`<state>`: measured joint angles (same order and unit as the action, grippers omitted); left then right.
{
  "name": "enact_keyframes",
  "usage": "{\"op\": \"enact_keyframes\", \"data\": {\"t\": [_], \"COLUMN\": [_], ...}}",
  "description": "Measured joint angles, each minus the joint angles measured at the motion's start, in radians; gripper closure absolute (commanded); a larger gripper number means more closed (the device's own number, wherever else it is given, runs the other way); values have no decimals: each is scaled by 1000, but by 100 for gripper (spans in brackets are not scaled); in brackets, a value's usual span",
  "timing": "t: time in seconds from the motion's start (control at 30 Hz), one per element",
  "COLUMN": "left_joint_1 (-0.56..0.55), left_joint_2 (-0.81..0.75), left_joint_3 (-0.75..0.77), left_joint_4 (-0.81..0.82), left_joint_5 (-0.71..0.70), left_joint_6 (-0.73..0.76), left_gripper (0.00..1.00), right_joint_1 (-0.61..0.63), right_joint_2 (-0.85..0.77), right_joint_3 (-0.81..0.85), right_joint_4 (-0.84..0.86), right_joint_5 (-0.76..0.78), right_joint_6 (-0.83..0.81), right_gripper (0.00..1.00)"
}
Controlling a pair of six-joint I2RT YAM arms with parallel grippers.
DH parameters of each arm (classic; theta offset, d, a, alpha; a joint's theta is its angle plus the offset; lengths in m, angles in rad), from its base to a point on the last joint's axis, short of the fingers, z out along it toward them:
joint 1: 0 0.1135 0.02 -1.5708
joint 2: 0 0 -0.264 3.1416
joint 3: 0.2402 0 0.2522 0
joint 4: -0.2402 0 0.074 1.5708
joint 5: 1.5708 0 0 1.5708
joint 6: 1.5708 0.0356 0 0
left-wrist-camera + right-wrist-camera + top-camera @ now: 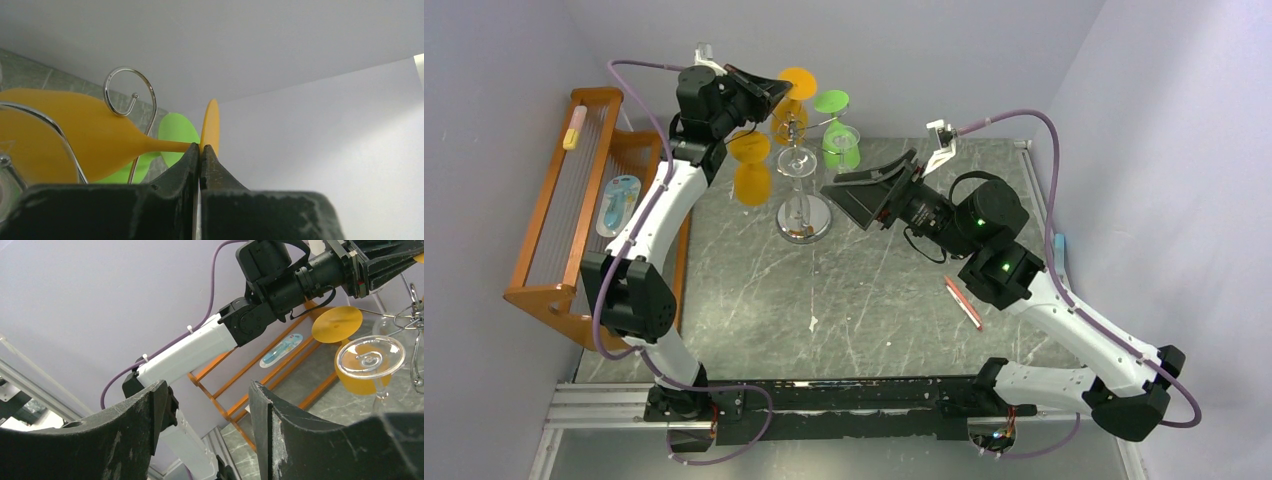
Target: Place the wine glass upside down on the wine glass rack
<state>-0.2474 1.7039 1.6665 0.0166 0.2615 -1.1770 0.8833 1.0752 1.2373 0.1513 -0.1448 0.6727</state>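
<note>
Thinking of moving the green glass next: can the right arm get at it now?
Probably not directly. The right hand is open, empty and close beside the green glass, but a clear glass hangs between them, and the hand points past it.

Left gripper (200, 150) raised, clamped tight — right gripper (207, 392) parted.

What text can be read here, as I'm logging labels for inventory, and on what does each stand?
None can be read.
Blue-and-white blister pack on the orange-brown wooden slatted rack: print too small and blurred.
Thin red stick on the grey marbled table: no legible marking.
</note>
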Motion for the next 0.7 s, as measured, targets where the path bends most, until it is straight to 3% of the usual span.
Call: {"op": "enact_keyframes", "data": {"t": [0.7], "left_joint_1": [-28], "left_joint_2": [135], "left_joint_3": [143], "left_joint_4": [1], "left_joint_5": [-58], "left_joint_6": [49], "left_gripper": [95], "right_joint_1": [0], "right_joint_2": [-28], "right_joint_3": [-5], "right_joint_4": [-4], "right_joint_5": [29], "right_joint_6": [-1], "right_gripper": [37]}}
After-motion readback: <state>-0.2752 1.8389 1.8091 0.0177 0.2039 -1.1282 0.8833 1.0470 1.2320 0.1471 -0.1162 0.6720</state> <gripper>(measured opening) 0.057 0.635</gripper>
